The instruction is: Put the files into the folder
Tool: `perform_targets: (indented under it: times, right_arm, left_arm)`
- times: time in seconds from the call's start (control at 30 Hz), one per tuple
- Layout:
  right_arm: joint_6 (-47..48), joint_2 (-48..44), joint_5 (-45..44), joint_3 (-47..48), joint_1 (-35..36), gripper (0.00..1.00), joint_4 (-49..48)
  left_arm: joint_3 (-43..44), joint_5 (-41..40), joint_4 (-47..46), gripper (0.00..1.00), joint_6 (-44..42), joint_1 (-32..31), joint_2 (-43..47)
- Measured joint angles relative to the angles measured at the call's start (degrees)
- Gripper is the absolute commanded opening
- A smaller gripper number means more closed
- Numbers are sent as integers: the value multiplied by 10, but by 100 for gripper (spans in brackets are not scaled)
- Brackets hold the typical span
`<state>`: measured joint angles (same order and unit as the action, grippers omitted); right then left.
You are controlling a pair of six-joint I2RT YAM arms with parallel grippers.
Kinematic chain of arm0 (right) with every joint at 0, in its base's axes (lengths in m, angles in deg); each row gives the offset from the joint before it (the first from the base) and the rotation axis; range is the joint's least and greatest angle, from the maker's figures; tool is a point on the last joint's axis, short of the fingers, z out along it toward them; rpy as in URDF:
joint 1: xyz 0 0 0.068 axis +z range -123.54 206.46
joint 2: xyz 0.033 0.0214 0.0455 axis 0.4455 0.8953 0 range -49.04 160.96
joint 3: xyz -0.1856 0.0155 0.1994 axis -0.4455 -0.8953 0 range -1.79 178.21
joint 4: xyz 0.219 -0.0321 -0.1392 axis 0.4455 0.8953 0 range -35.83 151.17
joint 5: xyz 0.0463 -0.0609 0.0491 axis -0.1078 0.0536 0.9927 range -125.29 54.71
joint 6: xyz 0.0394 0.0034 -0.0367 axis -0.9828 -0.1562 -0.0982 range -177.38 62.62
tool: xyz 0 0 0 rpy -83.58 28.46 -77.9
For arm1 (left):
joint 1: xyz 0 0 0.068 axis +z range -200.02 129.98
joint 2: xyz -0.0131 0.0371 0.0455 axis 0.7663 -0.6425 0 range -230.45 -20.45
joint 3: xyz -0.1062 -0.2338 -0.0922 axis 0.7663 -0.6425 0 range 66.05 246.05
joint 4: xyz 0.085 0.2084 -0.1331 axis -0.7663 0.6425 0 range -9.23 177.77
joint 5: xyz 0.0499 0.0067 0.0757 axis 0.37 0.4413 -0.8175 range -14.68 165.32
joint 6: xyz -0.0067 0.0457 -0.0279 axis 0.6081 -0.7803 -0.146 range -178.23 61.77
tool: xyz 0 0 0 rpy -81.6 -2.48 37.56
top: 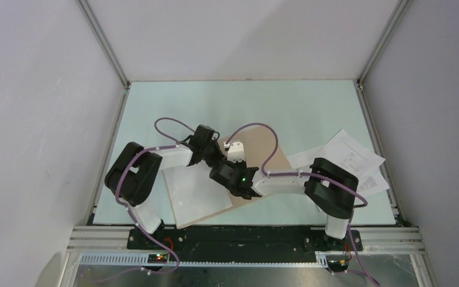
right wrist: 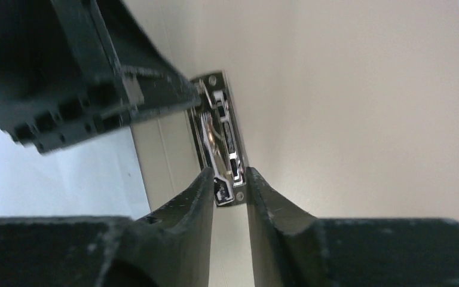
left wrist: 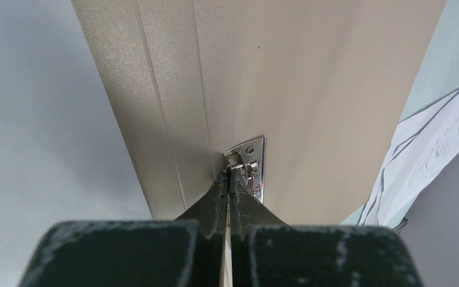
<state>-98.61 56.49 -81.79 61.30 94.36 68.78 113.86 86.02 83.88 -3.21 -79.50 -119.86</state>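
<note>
An open tan card folder [top: 262,145] lies flat on a pale green desk [top: 245,101], with both robot arms reaching over its middle.

Inside the folder, one white sheet [top: 194,191] lies on the left leaf. The folder's right leaf is bare tan card. The rest of the files [top: 346,158], white sheets with small black print, lie in a loose fan on the desk just to the right of the folder. One corner reaches under or against the folder's right edge; which of the two cannot be told.

The folder is smooth and matte, with faint parallel creases running down beside its spine. A small shiny metal clip [left wrist: 251,164] is fixed on the right leaf, next to those creases.

The left end effector [left wrist: 232,176] is closed, fingers pressed together, and its tips touch a small tab at the folder clip's far end. The right end effector [right wrist: 230,179] has its fingers a little apart, one on each side of the clip's near end. Whether they press on the metal is hard to tell.

From above, the two wrists cover the folder's spine and hide the clip. The arms also hide part of the sheet in the folder. In the wrist views the folder's edges are cut off and the print on the loose files is too small to read.
</note>
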Motion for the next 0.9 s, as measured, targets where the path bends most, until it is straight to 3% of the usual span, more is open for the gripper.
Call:
perform_targets:
  times: [0.27,0.5,0.57,0.7,0.9]
  right_arm:
    - [55,-32,17,-24,-66,48,2]
    - [70,-65,103,-30,-78,49,7]
    - [70,-87,138,-34,-87,46,3]
    - [68,-141,218,-59,-116,28,-12]
    - [53,-183,341,-120,-132,17,-49]
  left_arm:
    - [-10,0,2,1,-1,0,14]
    - [-1,-5,50,17,-19,0,27]
    - [10,-7,74,18,-30,0,27]
    - [40,-14,128,18,-55,-4,25]
    - [95,-16,172,25,-84,-17,10]
